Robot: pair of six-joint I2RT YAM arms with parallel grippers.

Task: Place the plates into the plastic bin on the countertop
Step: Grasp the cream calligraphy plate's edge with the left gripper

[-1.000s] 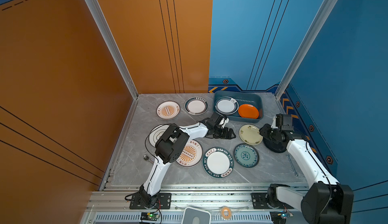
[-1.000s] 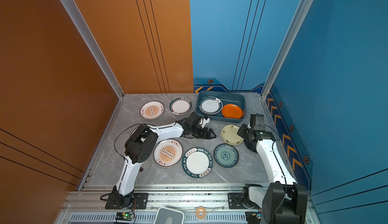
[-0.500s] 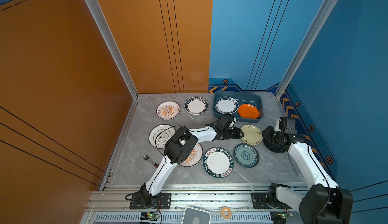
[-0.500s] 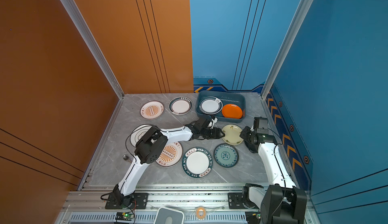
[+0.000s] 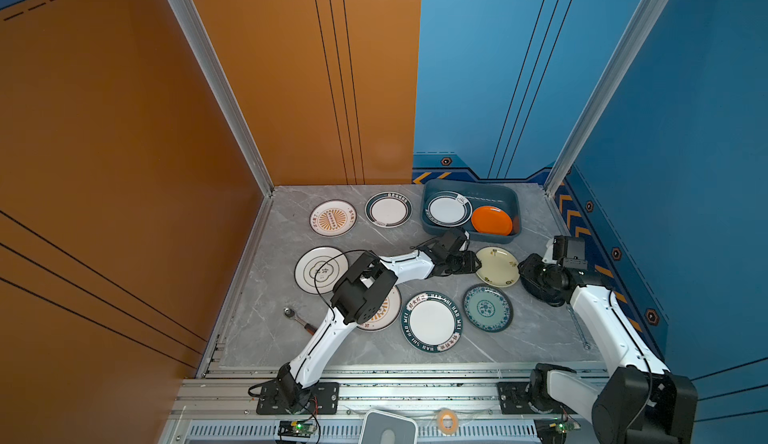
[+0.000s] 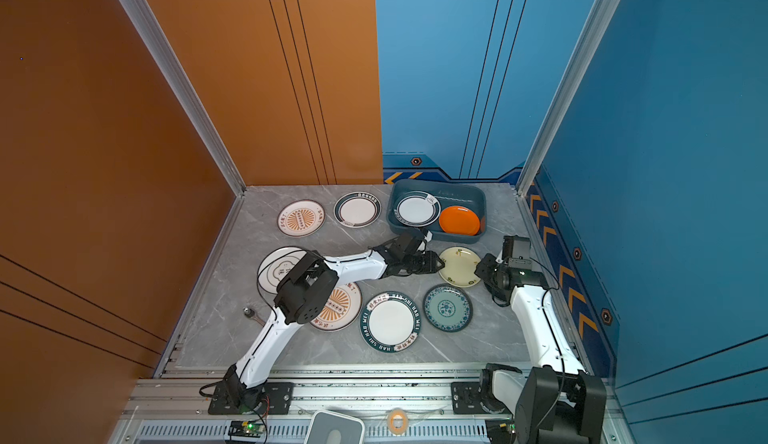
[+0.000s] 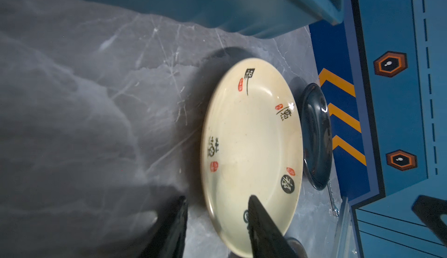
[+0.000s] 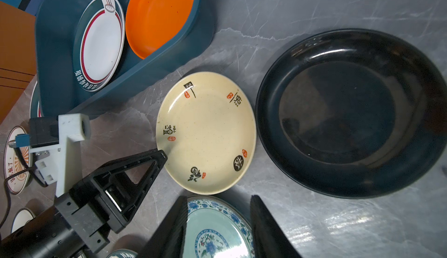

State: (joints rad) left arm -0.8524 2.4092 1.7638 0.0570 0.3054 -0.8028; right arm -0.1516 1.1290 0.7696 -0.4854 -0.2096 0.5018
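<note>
While the left fingers (image 7: 261,220) stand apart astride the left rim of the cream plate (image 5: 497,266), which lies flat on the table (image 5: 519,346) just near of the plastic bin (image 5: 469,186), and the right fingers (image 8: 263,220) hang apart and empty, grasping seems in hand: clamp next, then lift over the bin's near wall.

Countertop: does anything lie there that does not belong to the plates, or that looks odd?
Yes. A small metal tool lies alone on the countertop, near its left edge. It is not tableware, so it looks out of place here. It is too small to tell what kind of tool it is.
</note>
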